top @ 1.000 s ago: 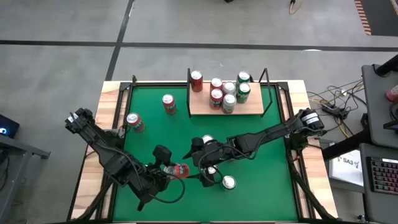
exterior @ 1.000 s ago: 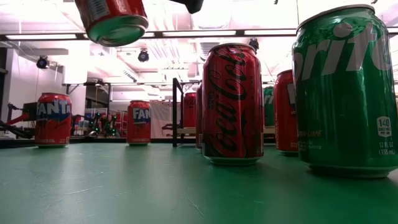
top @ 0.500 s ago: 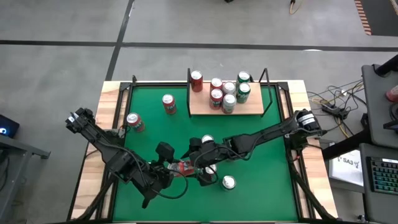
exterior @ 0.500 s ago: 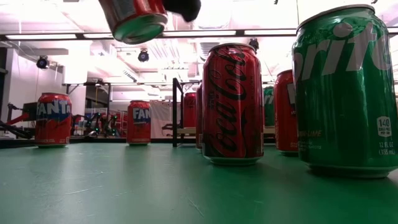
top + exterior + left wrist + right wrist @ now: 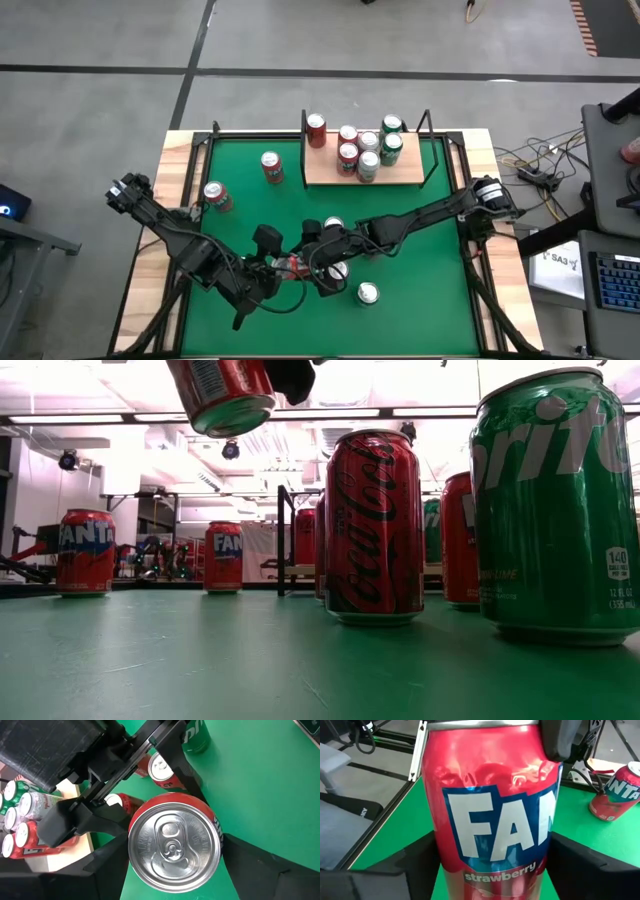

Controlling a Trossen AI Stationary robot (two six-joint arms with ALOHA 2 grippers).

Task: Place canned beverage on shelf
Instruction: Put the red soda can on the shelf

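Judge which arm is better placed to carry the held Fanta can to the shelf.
Probably the right: the right gripper straddles the Fanta can held by the left gripper, and its arm lies nearer the shelf.

The top of the raised red strawberry Fanta can (image 5: 222, 395) is cut off by the low view's upper edge; the large green Sprite can (image 5: 560, 500) is cropped at the right edge.

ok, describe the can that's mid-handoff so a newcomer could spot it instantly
On the green table, look toward the near middle, where the two dark arms meet. There a red strawberry Fanta can hangs in the air, lying tilted, held in the left claw with the right claw around it too. Every other can stands on the felt or on the wooden shelf.
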